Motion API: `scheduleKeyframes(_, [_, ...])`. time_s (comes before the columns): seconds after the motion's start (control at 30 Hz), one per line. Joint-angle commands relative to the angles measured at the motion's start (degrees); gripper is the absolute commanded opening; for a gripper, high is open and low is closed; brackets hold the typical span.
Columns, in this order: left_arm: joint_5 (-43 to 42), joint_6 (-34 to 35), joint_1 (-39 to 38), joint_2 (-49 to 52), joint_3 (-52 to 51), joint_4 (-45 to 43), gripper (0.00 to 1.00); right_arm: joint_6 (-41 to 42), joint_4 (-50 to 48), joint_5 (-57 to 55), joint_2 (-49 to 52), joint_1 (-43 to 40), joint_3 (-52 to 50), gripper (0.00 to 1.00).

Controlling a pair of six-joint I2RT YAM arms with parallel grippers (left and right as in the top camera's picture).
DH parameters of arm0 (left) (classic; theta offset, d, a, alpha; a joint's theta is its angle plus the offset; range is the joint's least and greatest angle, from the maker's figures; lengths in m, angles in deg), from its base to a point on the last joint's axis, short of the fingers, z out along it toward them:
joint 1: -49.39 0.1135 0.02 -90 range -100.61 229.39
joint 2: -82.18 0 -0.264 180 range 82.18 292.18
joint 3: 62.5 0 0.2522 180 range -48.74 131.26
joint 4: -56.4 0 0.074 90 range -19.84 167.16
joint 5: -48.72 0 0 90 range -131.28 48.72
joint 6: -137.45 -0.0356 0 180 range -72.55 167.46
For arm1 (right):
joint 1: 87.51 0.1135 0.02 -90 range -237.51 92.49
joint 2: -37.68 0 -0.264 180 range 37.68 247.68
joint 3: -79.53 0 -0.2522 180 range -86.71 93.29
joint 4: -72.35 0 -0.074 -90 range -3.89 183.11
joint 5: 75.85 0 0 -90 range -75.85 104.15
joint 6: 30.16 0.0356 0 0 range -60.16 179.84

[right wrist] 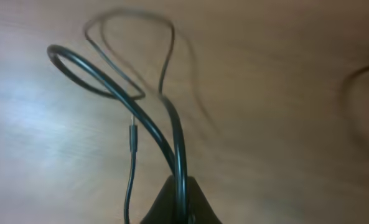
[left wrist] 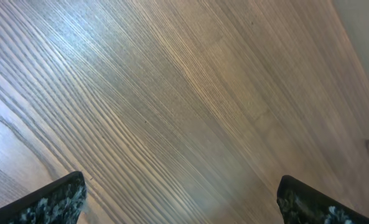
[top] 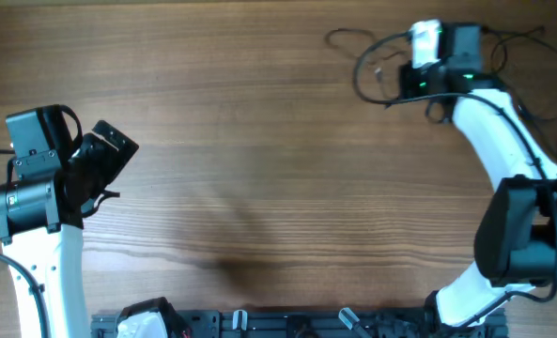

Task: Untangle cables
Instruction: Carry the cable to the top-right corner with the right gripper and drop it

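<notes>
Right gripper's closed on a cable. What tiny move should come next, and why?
Probably raise the right gripper slightly to draw its pinched cable clear. Its jaws are shut on that cable, whose loop crosses a thinner strand hanging above the table.

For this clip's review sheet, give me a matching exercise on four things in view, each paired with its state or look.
Things:
1. left gripper
2. right gripper
3. cables
4. table

States:
A. fingers shut, a black strand pinched between them
B. brown wood grain
C. thin black loops near the table's far right corner
D. fingers wide open, holding nothing

Pairs: 1-D, 2-A, 3-C, 4-B
</notes>
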Motion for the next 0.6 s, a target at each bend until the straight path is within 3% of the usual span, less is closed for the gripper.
scheduleKeyframes(0.0, [-0.68, -1.14, 0.26, -0.83, 0.07, -0.22, 1.00, -11.50, -0.87, 0.70, -0.20, -3.19, 0.59, 0.04])
scheduleKeyframes(0.07, [-0.68, -1.14, 0.26, -0.83, 0.07, -0.22, 1.00, -20.33, -0.59, 0.70, 1.75, -5.22, -0.28, 0.04])
scheduleKeyframes(0.13, [-0.68, -1.14, 0.26, -0.83, 0.07, -0.20, 1.00, -22.67, -1.90, 0.68, 5.07, -6.67, -0.48, 0.04])
scheduleKeyframes(0.3, [-0.68, -1.14, 0.26, -0.83, 0.07, -0.20, 1.00, -18.10, -9.86, 0.24, 13.31, -7.76, -0.48, 0.04])
scheduleKeyframes(0.57, [-0.68, -1.14, 0.26, -0.83, 0.07, -0.22, 1.00, -16.63, -16.37, 0.70, 14.05, -7.82, -0.42, 0.04])
